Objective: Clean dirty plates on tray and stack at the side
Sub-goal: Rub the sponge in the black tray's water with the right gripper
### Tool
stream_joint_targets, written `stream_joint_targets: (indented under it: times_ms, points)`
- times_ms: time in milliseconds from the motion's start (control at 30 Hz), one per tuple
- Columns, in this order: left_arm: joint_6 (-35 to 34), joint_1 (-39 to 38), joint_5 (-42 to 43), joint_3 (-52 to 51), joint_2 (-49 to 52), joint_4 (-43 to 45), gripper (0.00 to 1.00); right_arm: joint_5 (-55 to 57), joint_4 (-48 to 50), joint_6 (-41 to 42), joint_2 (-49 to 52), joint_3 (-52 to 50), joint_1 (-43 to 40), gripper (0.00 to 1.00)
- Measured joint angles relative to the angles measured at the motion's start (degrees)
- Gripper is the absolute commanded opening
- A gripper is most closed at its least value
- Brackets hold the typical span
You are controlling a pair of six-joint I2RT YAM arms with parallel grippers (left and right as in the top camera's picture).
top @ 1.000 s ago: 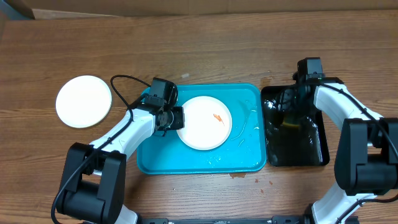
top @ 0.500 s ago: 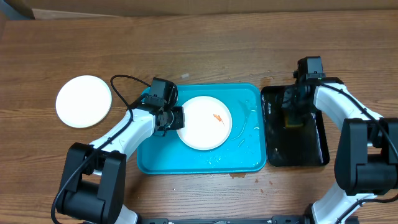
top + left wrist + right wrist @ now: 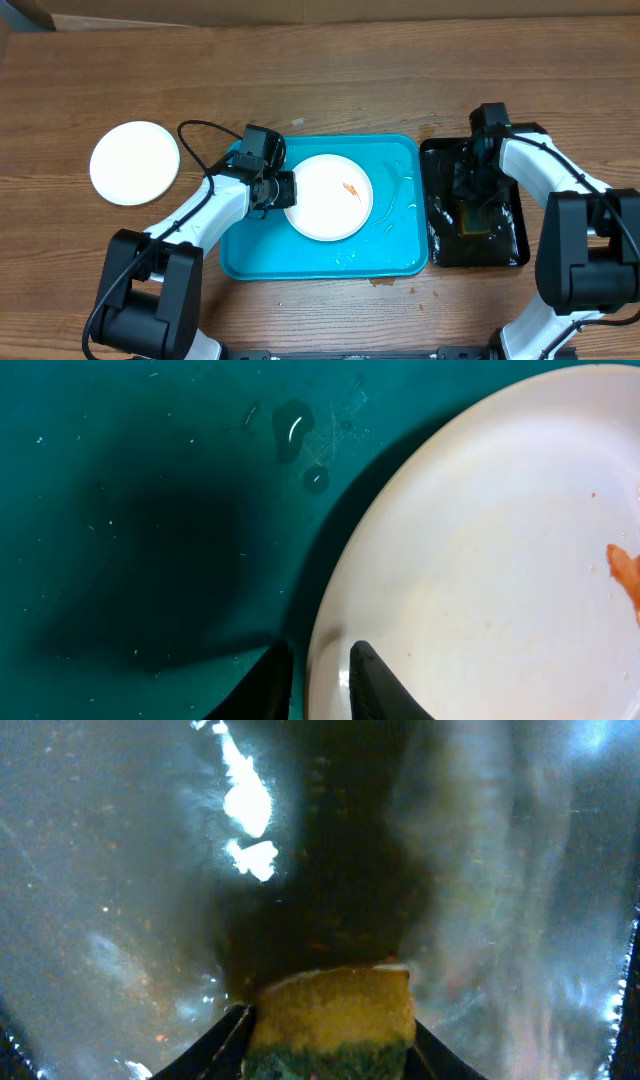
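Observation:
A white plate [image 3: 330, 197] with an orange food speck lies in the turquoise tray [image 3: 320, 258]. My left gripper [image 3: 285, 189] is part open astride its left rim, one finger inside and one outside; the left wrist view shows the plate [image 3: 480, 560] and the gripper [image 3: 320, 680] astride the rim. A second white plate [image 3: 134, 162] lies on the table at the far left. The third plate is out of view. My right gripper [image 3: 470, 195] is over the black tray [image 3: 505, 245], part open around a yellow-green sponge [image 3: 335, 1015].
The black glossy tray holds wet, shiny liquid [image 3: 250, 810]. Water droplets [image 3: 295, 435] lie on the turquoise tray floor. A small brown spot [image 3: 380, 282] is on the table in front of the tray. A cardboard edge runs along the far table side.
My right gripper has moved toward the front over the black tray with the sponge. The left arm and the plate have not moved.

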Motion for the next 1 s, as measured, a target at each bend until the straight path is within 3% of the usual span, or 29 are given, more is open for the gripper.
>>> stream_joint_targets:
  times_ms: [133,267,500,667,900,1000]
  points:
    - [0.0,0.0,0.0,0.0,0.0,0.0,0.22,-0.2,-6.2,0.0,0.0,3.2,0.3,0.44]
    - [0.0,0.0,0.0,0.0,0.0,0.0,0.22,-0.1,-9.0,0.7,0.0,6.0,0.3,0.56]
    - [0.0,0.0,0.0,0.0,0.0,0.0,0.22,-0.1,-13.6,1.0,0.0,6.3,0.2,0.57]
    - [0.0,0.0,0.0,0.0,0.0,0.0,0.22,-0.2,-15.8,4.0,0.0,6.2,0.4,0.53]
    - [0.0,0.0,0.0,0.0,0.0,0.0,0.22,-0.1,-11.1,5.3,0.0,2.1,0.9,0.51]
    - [0.0,0.0,0.0,0.0,0.0,0.0,0.22,-0.1,-8.4,5.2,0.0,0.1,1.0,0.35]
